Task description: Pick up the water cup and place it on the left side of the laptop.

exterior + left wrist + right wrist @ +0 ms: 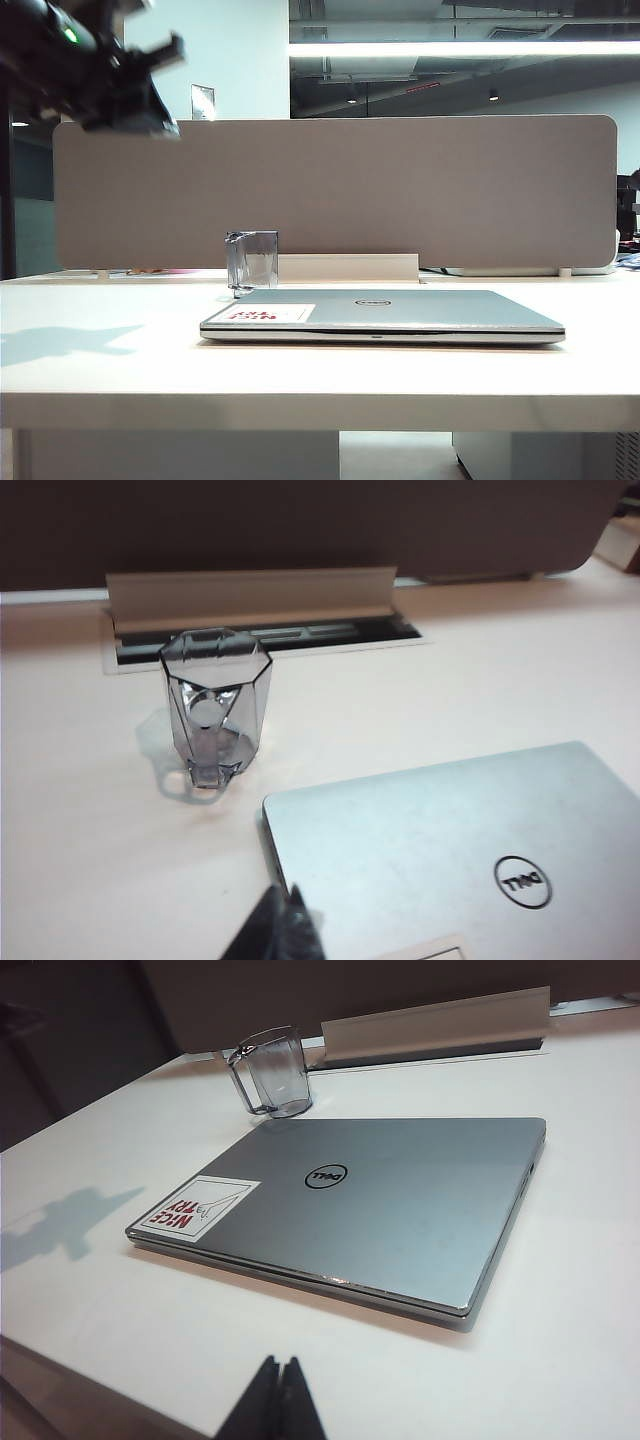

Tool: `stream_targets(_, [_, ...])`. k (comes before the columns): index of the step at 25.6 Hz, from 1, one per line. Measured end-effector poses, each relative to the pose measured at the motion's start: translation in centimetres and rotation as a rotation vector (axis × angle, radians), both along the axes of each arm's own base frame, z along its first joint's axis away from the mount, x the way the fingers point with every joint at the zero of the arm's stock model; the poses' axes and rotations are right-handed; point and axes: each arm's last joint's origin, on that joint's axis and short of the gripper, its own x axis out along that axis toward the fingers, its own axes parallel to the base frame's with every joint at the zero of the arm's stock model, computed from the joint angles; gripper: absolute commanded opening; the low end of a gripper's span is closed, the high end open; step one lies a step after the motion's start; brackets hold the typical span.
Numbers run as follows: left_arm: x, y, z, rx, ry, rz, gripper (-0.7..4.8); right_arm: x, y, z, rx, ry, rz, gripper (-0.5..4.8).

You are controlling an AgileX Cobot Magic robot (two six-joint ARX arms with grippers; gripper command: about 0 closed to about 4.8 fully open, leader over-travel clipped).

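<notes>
Upright, water cup (252, 261) by laptop's (400, 310) rear-left corner (both tools (275, 930) (277, 1400) pinched, apart).

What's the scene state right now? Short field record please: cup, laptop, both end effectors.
water cup: upright on the table, behind the laptop's rear left corner, untouched
laptop: lid closed, flat on table, white sticker with red print on lid
left end effector: shut, empty, raised at upper left of the exterior view, above and left of the cup
right end effector: shut, empty, fingertips only in its wrist view, near side of laptop
</notes>
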Motion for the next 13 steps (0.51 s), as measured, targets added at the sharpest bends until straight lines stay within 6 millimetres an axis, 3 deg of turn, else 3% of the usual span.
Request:
stream_targets(8, [5.8,-1.7,-1.6,0.019,0.047,0.018,-0.02,0.0,-0.1,0.0,-0.002,0.0,-0.024,-0.01])
stream_targets(13, [9.8,-2.9,-4.2,0.037,0.104,0.018,-0.02,0.0,-0.1,0.0,-0.002,0.0,-0.025,-0.01])
